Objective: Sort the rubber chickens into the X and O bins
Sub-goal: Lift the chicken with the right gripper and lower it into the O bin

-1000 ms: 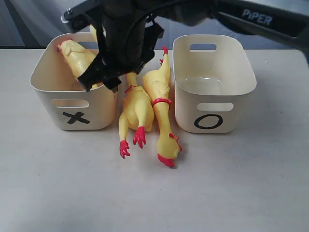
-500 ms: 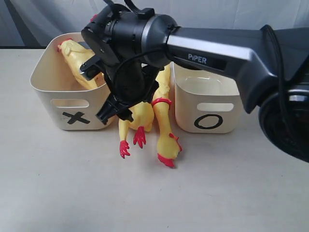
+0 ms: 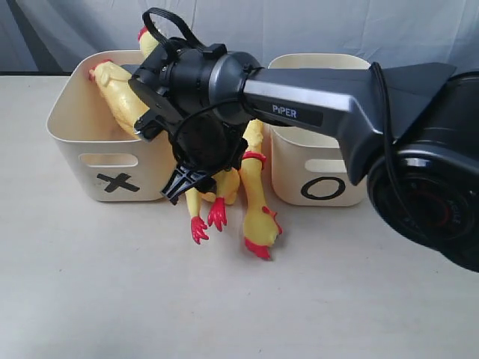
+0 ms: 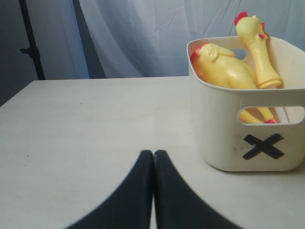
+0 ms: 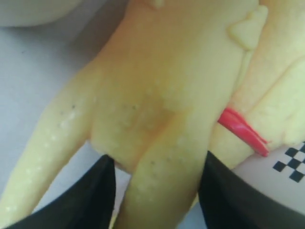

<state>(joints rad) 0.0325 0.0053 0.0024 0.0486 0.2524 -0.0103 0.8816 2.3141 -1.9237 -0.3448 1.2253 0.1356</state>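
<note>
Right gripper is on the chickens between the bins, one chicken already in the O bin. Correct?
Wrong bin. Left wrist view: that chicken is in the X bin, not O. Right gripper is on the table chickens, yes.

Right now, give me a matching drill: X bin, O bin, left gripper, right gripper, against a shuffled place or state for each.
Column 1
1. X bin
2. O bin
3. left gripper
4. right gripper

Column 2
A. fingers on either side of a leg of the table chicken
B. shut, with the table ahead of it
C. right of the arm's wrist in the exterior view
D. holds yellow binned chickens

Pairs: 1-D, 2-C, 3-B, 4-A
</note>
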